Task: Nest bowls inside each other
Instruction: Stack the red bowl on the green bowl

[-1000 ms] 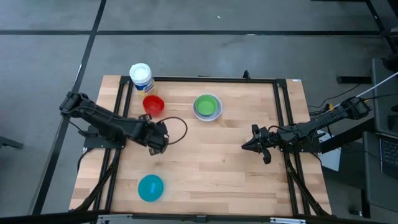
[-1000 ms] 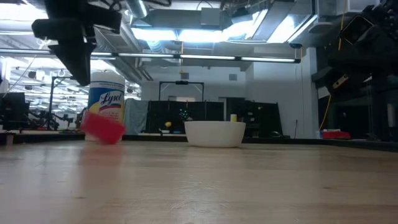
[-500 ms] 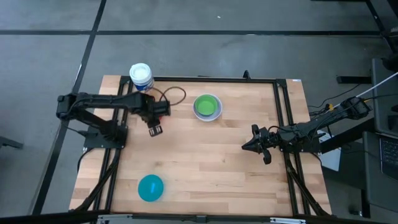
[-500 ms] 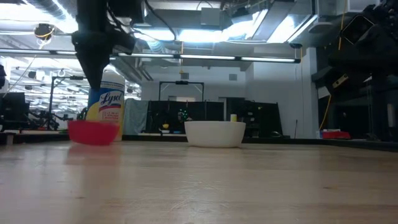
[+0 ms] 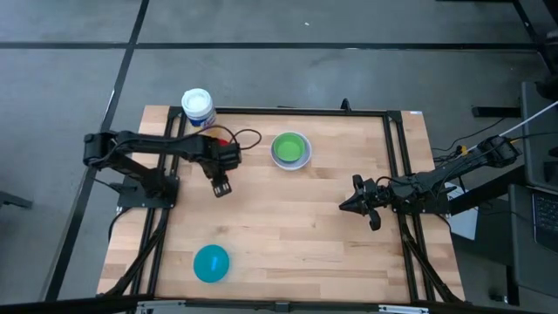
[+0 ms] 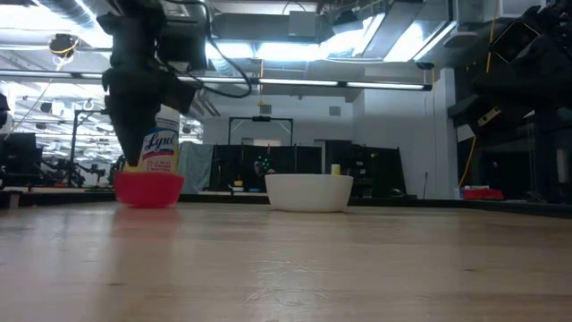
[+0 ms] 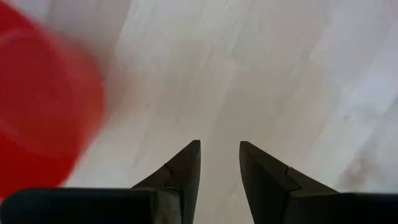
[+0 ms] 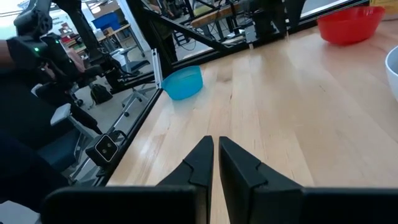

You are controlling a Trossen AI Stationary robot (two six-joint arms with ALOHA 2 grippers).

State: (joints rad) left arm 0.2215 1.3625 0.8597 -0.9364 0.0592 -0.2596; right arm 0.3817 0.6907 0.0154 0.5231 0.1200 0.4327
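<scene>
A red bowl (image 6: pixel 148 188) stands upright on the table (image 5: pixel 288 235) in front of the jar; my left arm covers it in the high view. My left gripper (image 5: pixel 220 185) points down beside it, open, with only bare wood between its fingers (image 7: pixel 221 149), and the red bowl (image 7: pixel 43 106) lies off to one side of them. A green bowl (image 5: pixel 289 146) sits inside a white bowl (image 6: pixel 309 191) at the far middle. A teal bowl (image 5: pixel 211 262) rests near the front edge. My right gripper (image 5: pixel 349 203) waits shut at the right, holding nothing (image 8: pixel 215 152).
A white-lidded jar (image 5: pixel 198 106) with a yellow label stands at the far left corner, just behind the red bowl. A black frame (image 5: pixel 305 112) runs along the table's edges. Bare wood lies between the teal bowl and the two arms.
My left arm has swung toward the far edge and sunk a little, and it now reaches over the red bowl. The red bowl was tilted a second ago and now stands upright on the table. The gap between the left fingers has not changed.
</scene>
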